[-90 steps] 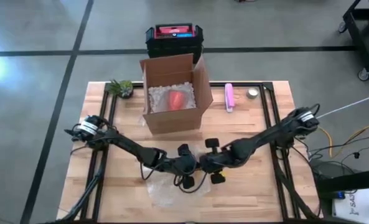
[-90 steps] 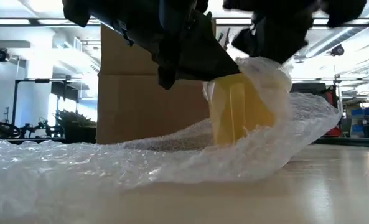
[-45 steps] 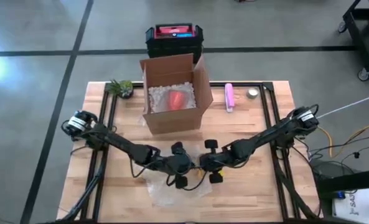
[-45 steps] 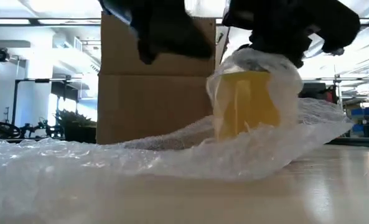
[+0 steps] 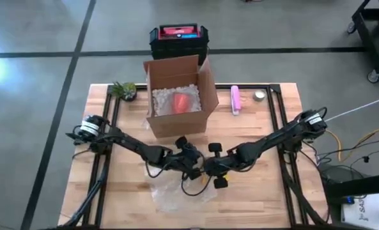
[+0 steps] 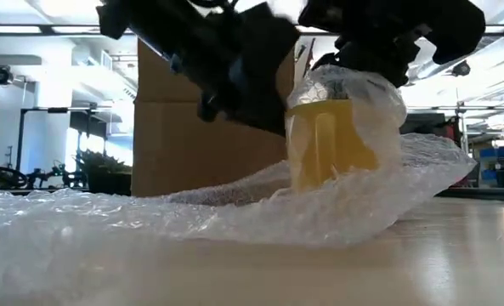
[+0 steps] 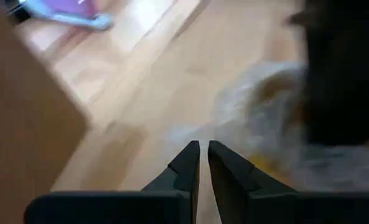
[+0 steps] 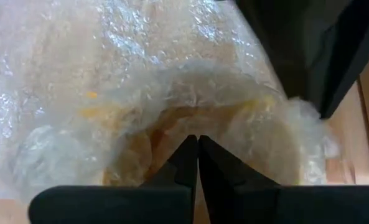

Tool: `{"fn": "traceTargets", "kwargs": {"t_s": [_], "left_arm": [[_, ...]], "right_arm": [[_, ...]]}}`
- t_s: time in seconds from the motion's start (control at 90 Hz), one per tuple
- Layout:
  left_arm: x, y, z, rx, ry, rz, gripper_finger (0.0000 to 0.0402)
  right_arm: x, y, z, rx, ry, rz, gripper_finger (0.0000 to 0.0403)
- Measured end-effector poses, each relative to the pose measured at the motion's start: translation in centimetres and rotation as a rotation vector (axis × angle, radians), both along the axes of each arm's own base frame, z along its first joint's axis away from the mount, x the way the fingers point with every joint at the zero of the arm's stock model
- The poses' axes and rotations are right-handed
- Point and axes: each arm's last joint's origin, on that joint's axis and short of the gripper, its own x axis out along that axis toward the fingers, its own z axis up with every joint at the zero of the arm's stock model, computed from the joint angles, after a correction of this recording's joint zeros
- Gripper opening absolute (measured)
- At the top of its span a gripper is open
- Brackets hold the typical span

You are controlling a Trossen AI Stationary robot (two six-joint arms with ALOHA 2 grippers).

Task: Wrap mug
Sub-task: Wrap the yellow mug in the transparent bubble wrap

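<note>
yellow mug (image 6: 332, 140) upright on bubble wrap (image 6: 150, 225), just in front of cardboard box (image 5: 176, 96) | right gripper (image 8: 193, 144) clenched on nothing, right above mug, nearer | left gripper (image 7: 200, 149) pinched closed, beside mug

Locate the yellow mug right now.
Low view: the yellow mug stands upright at table centre on the bubble wrap, partly draped in it, before the cardboard box, under both pincers.

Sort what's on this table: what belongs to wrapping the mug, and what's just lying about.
Job: yellow mug; bubble wrap under and partly over it; left hand and right hand, both at the mug.

Lying about: cardboard box of packing fill, small plant, pink tube, small round tin.
</note>
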Motion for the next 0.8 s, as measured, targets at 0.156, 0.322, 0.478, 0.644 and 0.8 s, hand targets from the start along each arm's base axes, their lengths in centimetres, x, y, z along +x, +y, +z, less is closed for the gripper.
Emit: {"fn": "traceTargets", "kwargs": {"t_s": [0.156,0.322,0.478,0.644,0.8], "left_arm": [[0.2,-1.4,1.0,0.01,-0.073,-0.139,0.0022],[0.0,-2.3,1.0,0.03,-0.07,-0.18,0.0022],[-0.1,-2.5,1.2,0.033,-0.071,-0.198,0.0022],[-0.1,-2.8,2.2,0.042,-0.129,-0.232,0.0022],[-0.1,-2.9,1.9,0.005,-0.11,-0.284,0.0022]], "right_arm": [[0.0,0.0,0.0,0.005,0.005,0.003,0.0],[0.0,0.1,0.0,0.009,0.006,0.007,0.0],[0.0,0.0,0.0,0.009,0.007,0.005,0.0],[0.1,-0.2,-0.4,0.001,0.013,-0.015,0.0],[0.4,-0.6,-0.8,0.008,0.021,-0.047,0.0]]}}
